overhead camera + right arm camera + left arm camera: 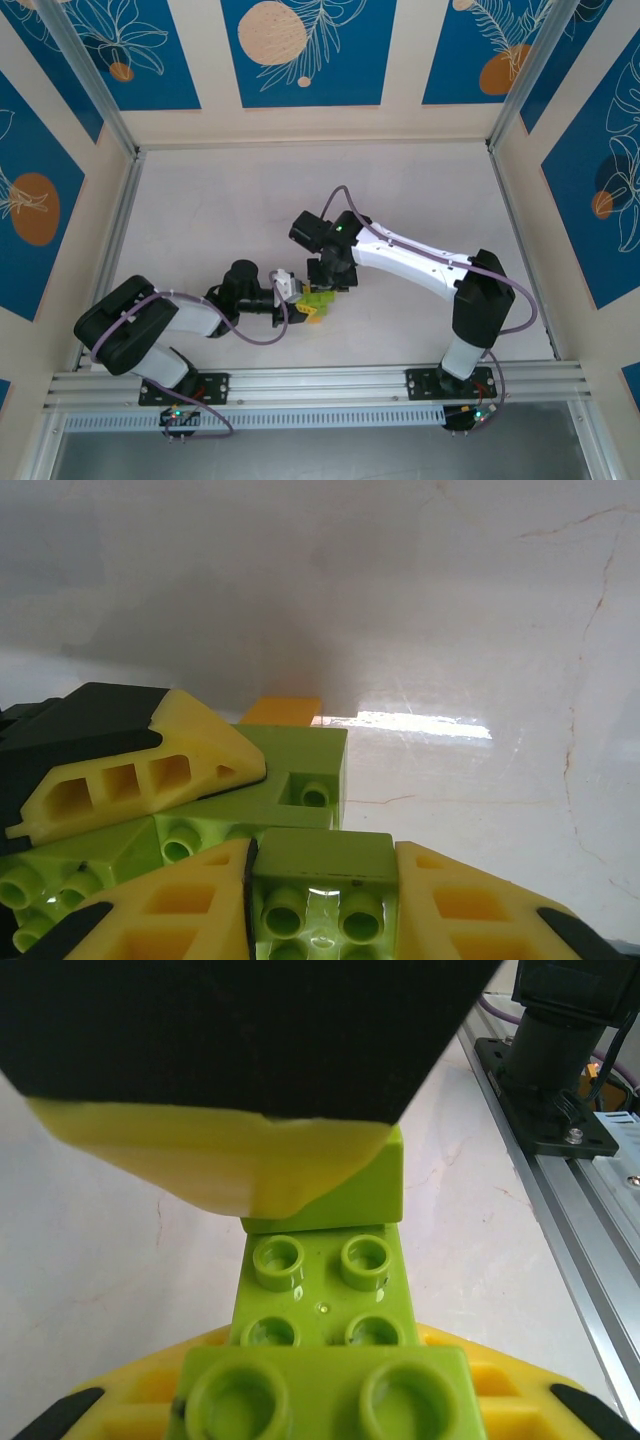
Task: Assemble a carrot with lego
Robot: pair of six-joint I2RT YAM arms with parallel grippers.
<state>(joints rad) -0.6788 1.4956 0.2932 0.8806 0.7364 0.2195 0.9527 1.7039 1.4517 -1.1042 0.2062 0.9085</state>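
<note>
Both arms are brought together over the white table [250, 200], a little toward its near edge. The carrot [318, 303], a part-built cluster of lime-green bricks, is found between the two tools. It is held up off the table.

- The left gripper [325, 1408] is clenched on an oblong lime-green brick [325, 1375] at one end of the cluster, with yellow pads [520, 1390] pressed against both sides.
- A square four-stud piece [322, 1295] is seen just beyond that brick and touching it.
- The right gripper [320, 900] is clamped on a lime-green block [320, 855], whose studs are turned toward the wrist camera.
- That block is set against the larger lime bricks. Whether it is fully seated cannot be told.
- An orange block [283, 710] is glimpsed behind the lime bricks in the right wrist view, touching their far side.
- In the top view the two tools are seen nearly touching over the cluster.
</note>
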